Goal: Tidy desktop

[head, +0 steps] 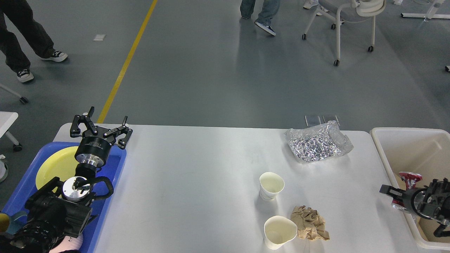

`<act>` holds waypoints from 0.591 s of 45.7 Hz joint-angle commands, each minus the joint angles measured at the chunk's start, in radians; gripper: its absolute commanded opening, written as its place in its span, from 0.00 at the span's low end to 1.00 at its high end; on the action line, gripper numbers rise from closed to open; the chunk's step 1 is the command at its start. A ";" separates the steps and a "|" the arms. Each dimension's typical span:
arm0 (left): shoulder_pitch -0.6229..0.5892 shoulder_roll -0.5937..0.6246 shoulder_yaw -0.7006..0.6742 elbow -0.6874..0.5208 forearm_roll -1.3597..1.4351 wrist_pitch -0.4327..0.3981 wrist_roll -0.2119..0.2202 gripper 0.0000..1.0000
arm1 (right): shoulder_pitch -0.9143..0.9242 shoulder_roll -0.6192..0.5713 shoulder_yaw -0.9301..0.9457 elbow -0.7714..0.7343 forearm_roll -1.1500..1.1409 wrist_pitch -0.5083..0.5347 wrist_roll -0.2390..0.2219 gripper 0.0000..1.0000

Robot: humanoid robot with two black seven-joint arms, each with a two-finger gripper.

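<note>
The white desktop (197, 182) holds two paper cups, one upright (271, 185) and one nearer the front edge (279, 232), a crumpled brown paper ball (309, 223) and a clear plastic bag of silver shreds. My left gripper (101, 127) is open and empty above the blue tray's far corner. My right gripper (399, 191) is at the off-white bin's near-left rim. It appears shut on a red and silver crushed can (407, 175), whose red end sticks up over the bin.
A blue tray (116, 165) with a yellow plate (56, 165) sits at the table's left end. The off-white bin (386, 147) stands at the right end. People and a wheeled chair (351, 14) are on the floor beyond.
</note>
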 commanded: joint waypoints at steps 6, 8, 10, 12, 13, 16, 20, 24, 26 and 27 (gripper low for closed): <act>0.000 0.000 0.000 0.000 0.001 0.000 0.000 1.00 | 0.034 -0.019 -0.003 0.005 0.000 0.000 0.002 0.00; 0.000 0.000 0.000 0.000 0.001 0.000 0.000 1.00 | 0.045 -0.025 -0.004 0.008 0.000 0.002 0.002 0.00; 0.000 0.000 0.000 0.000 -0.001 0.000 0.000 1.00 | 0.059 -0.030 -0.004 0.013 0.000 0.003 0.002 0.00; 0.000 0.000 0.000 0.000 -0.001 0.000 0.000 1.00 | 0.072 -0.035 -0.004 0.021 0.000 0.003 0.002 0.00; 0.000 0.000 0.000 0.000 -0.001 0.000 0.000 1.00 | 0.080 -0.039 -0.006 0.025 0.000 0.005 0.002 0.00; 0.000 0.000 0.000 0.000 -0.001 0.000 0.000 1.00 | 0.112 -0.058 -0.009 0.047 0.000 0.008 0.002 0.00; 0.000 0.000 0.000 0.000 -0.001 0.000 0.000 1.00 | 0.206 -0.093 -0.015 0.128 -0.003 0.037 0.002 0.00; 0.000 0.000 0.000 0.000 -0.001 0.000 0.000 1.00 | 0.362 -0.142 -0.026 0.250 -0.012 0.109 0.002 0.00; 0.000 0.000 0.000 0.000 -0.001 0.000 0.000 1.00 | 0.454 -0.159 -0.036 0.321 -0.014 0.167 0.000 0.00; 0.000 0.000 0.000 0.000 -0.001 0.000 0.000 1.00 | 0.505 -0.165 -0.044 0.352 -0.014 0.198 -0.001 0.00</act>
